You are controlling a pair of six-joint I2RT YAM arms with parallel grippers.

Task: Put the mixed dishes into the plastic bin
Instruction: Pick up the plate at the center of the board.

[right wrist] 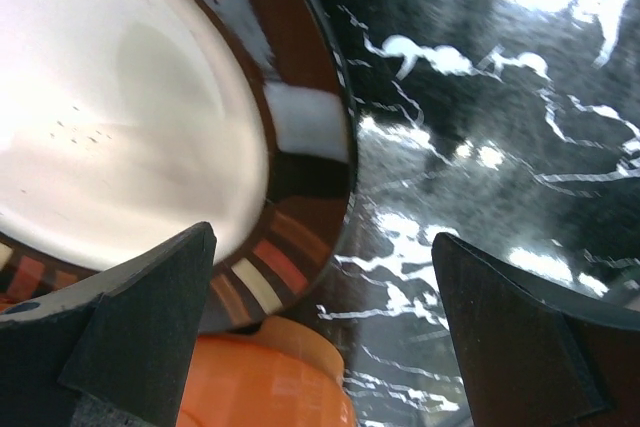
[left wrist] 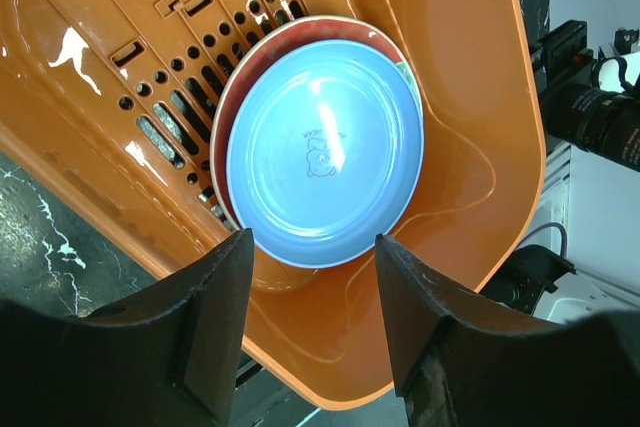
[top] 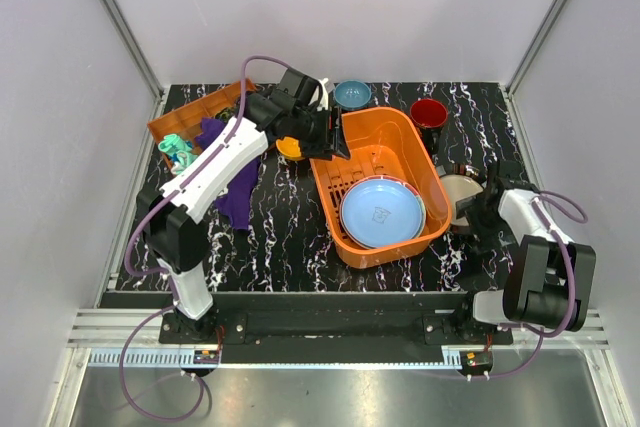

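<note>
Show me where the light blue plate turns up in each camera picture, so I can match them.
Top external: the light blue plate lies at the near end of the orange bin, right of centre.
Left wrist: mid-picture, stacked on a red-rimmed plate.
Right wrist: not in it.
Shared landmark: the orange bin, filling the left wrist view and showing at the right wrist view's bottom edge.

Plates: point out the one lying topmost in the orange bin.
The light blue plate, stacked on the red-rimmed plate; the striped-rim plate sits outside the bin.
</note>
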